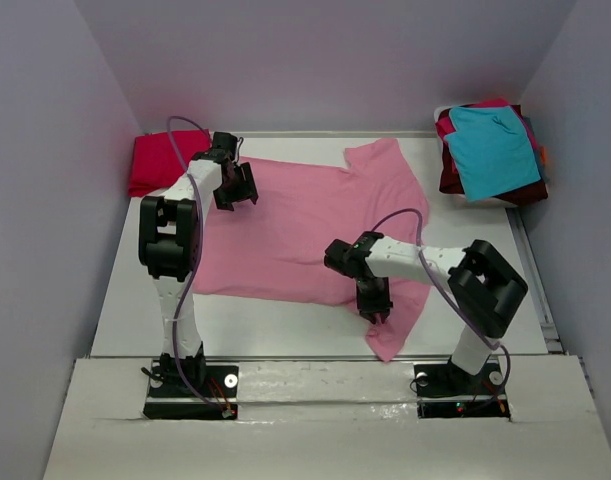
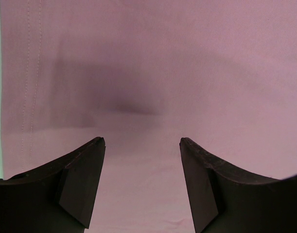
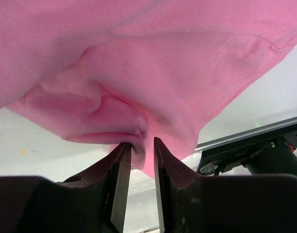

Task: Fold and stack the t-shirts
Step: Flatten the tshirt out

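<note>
A light pink t-shirt (image 1: 305,225) lies spread across the table, with one sleeve at the far side and one at the near edge. My left gripper (image 1: 235,190) hovers over its left part, open, with only flat pink cloth (image 2: 153,73) below the fingers (image 2: 85,179). My right gripper (image 1: 375,310) is at the near sleeve. Its jaws (image 3: 142,143) stand slightly apart, and a small fold of the pink shirt (image 3: 138,128) hangs between them, touching the left finger and clear of the right one. A crimson red t-shirt (image 1: 160,160) lies at the far left.
A pile of shirts sits at the far right corner, a teal one (image 1: 493,150) on top and maroon cloth (image 1: 452,182) under it. Grey walls close the table on three sides. A metal rail (image 3: 245,136) runs along the near edge.
</note>
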`<state>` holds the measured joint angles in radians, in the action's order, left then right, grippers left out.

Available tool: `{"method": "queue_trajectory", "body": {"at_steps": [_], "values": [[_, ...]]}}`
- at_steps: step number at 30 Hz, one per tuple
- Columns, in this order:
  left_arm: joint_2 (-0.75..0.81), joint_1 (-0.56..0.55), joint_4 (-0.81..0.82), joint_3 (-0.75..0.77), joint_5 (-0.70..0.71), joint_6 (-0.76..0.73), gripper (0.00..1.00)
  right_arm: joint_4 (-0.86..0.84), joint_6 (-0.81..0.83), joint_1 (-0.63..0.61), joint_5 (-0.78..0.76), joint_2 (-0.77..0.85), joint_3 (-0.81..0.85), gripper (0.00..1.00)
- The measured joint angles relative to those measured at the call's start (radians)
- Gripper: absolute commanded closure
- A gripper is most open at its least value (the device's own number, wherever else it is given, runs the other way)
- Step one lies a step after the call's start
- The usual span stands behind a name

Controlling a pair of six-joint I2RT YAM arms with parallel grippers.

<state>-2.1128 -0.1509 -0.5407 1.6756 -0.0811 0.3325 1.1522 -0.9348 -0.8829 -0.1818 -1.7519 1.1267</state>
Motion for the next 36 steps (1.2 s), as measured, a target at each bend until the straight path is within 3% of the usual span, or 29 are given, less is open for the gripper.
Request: {"method": "queue_trajectory", "body": {"at_steps": [22, 31, 36], "values": [[0.0, 0.0, 0.0, -0.001, -0.014, -0.003, 0.26, -0.004, -0.076, 0.027, 0.063, 0.151, -0.232, 0.68], [0.0, 0.0, 0.0, -0.013, -0.02, -0.003, 0.26, 0.04, -0.033, 0.031, 0.031, 0.151, -0.044, 0.69], [0.0, -0.001, 0.0, -0.013, -0.02, -0.006, 0.26, 0.045, -0.005, 0.014, 0.048, 0.151, -0.028, 0.69]]}}
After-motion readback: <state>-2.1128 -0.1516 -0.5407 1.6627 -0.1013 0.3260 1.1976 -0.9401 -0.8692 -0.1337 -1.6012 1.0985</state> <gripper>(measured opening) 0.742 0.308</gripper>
